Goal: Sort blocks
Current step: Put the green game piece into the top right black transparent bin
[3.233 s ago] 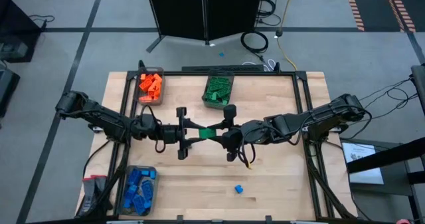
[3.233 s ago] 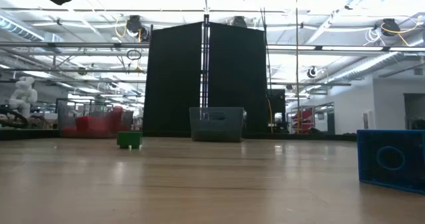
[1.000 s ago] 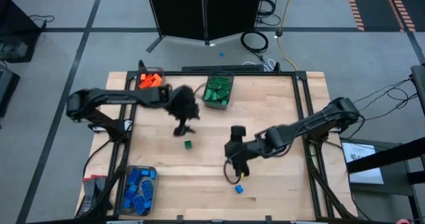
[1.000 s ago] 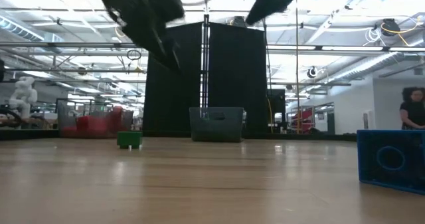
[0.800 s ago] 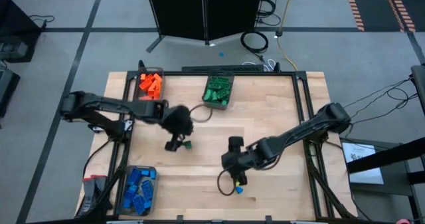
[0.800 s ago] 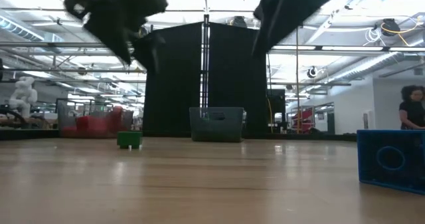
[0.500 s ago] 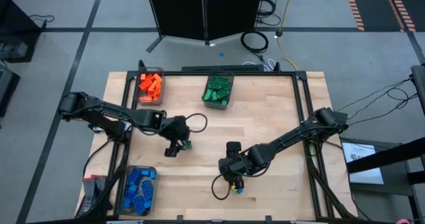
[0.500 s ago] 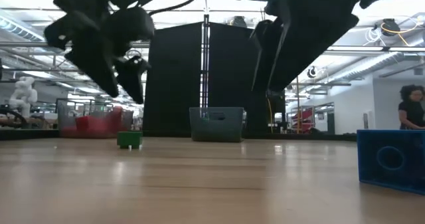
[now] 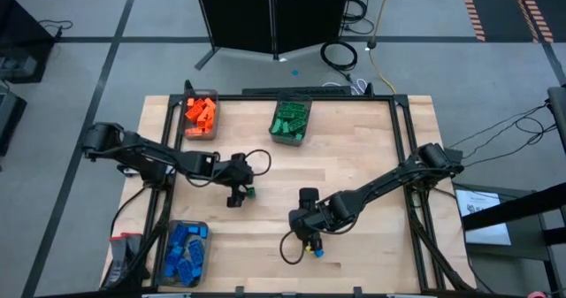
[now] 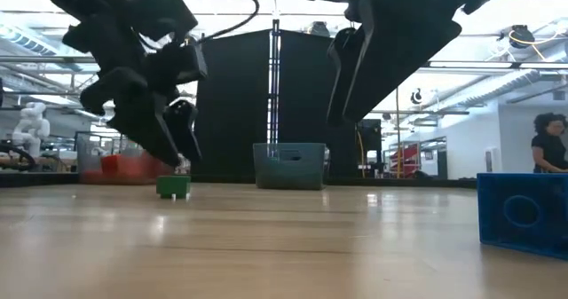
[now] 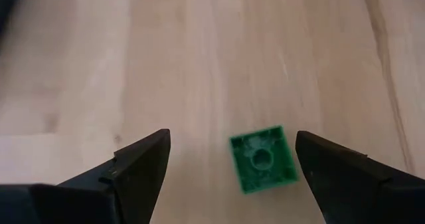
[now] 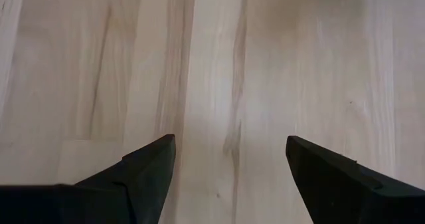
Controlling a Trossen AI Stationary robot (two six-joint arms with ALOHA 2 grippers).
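One green block [image 11: 263, 161] lies loose on the wooden table [image 9: 371, 183], left of its middle. My left gripper [image 11: 232, 136] hangs open just above it with a finger on either side, touching nothing; in the low view the fingertips [image 10: 180, 161] sit close over the green block [image 10: 173, 186]. A blue block [image 9: 317, 252] lies near the table's front edge, also in the low view [image 10: 522, 210]. My right gripper [image 9: 309, 238] is open just on the far side of it, higher up, and its wrist view shows only bare wood between the fingers.
Three dark bins stand on the table: orange blocks at the far left [image 9: 200, 114], green blocks at the far middle [image 9: 290, 119], blue blocks at the near left corner [image 9: 185, 252]. A person [image 10: 550, 144] stands in the room beyond the table.
My left gripper has turned to point downward and come down over the green block. My right gripper has moved toward the near edge and lower, toward the blue block. Both have opened wider. Neither block has moved.
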